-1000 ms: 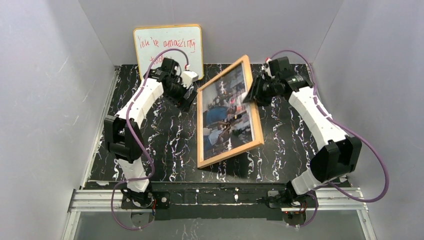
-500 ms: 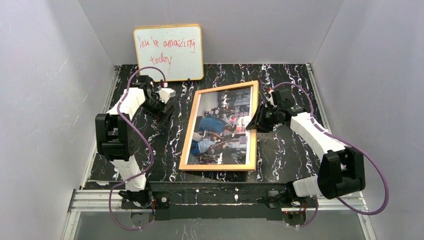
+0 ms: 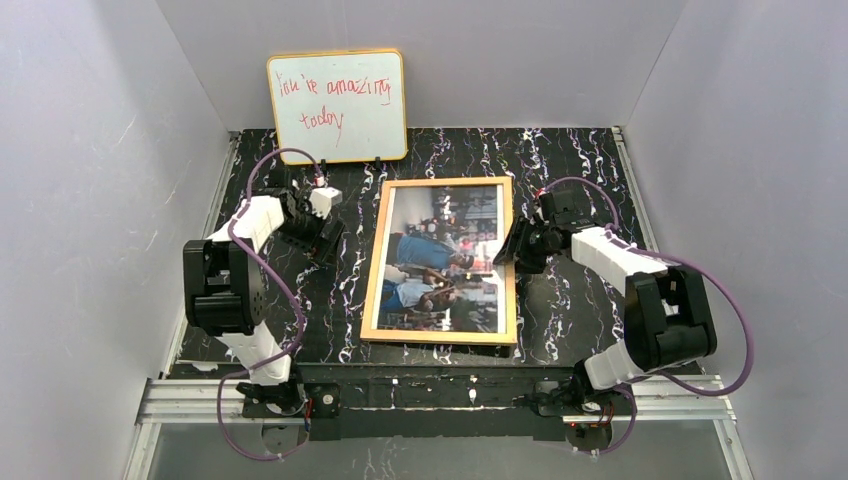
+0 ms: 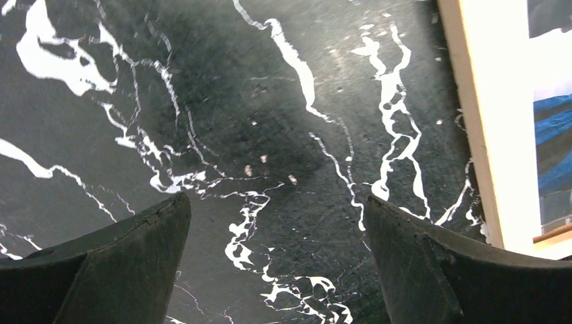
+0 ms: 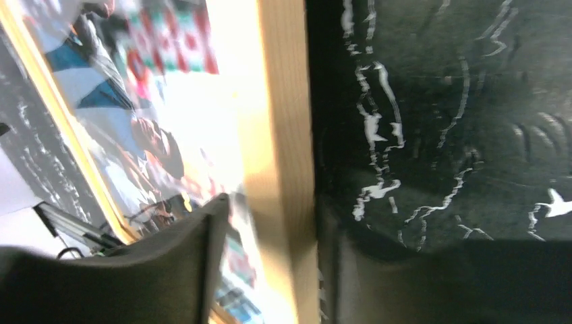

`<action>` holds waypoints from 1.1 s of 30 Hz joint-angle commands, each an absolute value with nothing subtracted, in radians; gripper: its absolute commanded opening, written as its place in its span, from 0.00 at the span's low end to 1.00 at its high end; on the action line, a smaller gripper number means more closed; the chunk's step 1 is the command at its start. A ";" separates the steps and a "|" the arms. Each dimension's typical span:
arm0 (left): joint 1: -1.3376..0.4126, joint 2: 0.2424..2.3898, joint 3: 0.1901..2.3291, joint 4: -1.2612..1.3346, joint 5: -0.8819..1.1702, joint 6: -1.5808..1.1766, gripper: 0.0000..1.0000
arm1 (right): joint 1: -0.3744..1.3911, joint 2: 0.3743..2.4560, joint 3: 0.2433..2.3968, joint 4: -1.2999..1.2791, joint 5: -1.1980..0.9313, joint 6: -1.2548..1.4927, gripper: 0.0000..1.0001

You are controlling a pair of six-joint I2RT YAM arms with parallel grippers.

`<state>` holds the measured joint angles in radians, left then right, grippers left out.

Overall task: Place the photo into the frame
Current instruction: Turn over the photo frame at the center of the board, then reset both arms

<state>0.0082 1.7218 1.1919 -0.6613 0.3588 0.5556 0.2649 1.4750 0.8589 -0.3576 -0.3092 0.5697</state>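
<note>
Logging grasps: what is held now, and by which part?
Left fingers hold nothing. Right fingers straddle the frame's right rail; whether they grip it cannot be told.

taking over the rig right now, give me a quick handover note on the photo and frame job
Left gripper: open, empty, above the bare table to the left of the frame.
Right gripper: fingers straddle the frame's right rail; I can't tell whether it is gripping.
Frame: rests on the table between the arms, its right side still slightly raised, front side up.
Photo: shows inside the frame.
Done: the photo looks seated in the frame.
Left: probably just lower the frame's right side, free the right gripper and pull both arms back. The frame's back is hidden, so check it.
</note>
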 commanded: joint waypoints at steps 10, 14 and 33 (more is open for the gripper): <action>0.089 1.584 1.050 -0.356 0.306 0.313 0.98 | 0.226 1.467 0.931 -0.431 0.013 0.533 0.99; 0.089 1.566 0.944 -0.168 0.300 0.217 0.98 | 0.166 1.376 0.939 -0.410 0.251 0.523 0.99; 0.079 1.616 0.317 1.099 0.209 -0.030 0.98 | 0.134 1.356 0.322 0.892 0.620 0.097 0.99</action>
<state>0.0834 1.5780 0.3874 0.8543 0.2535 0.0074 0.1432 1.3487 0.3950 0.4534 0.6216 0.2054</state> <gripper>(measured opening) 0.981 0.985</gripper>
